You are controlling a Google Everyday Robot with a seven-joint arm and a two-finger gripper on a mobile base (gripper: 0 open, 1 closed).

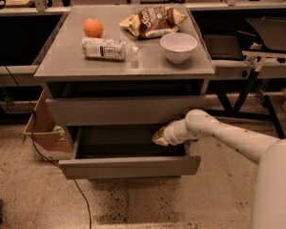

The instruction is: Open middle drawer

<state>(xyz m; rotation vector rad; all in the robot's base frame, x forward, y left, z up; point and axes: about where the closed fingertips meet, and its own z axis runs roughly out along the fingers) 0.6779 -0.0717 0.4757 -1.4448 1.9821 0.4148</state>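
The middle drawer (128,167) is a wide grey drawer with a flat handleless front. It stands pulled out from the cabinet, and its plain grey inside shows. My gripper (158,138), with tan-coloured tips, is at the end of the white arm that reaches in from the right. It sits over the right side of the drawer's inside, just below the shut drawer above (124,109). The gripper does not seem to hold anything.
On the cabinet top (66,63) lie an orange (93,27), a plastic bottle (105,48) on its side, a white bowl (178,46) and a chip bag (152,20). A cardboard box (43,132) stands left of the cabinet. A cable (81,194) runs over the floor.
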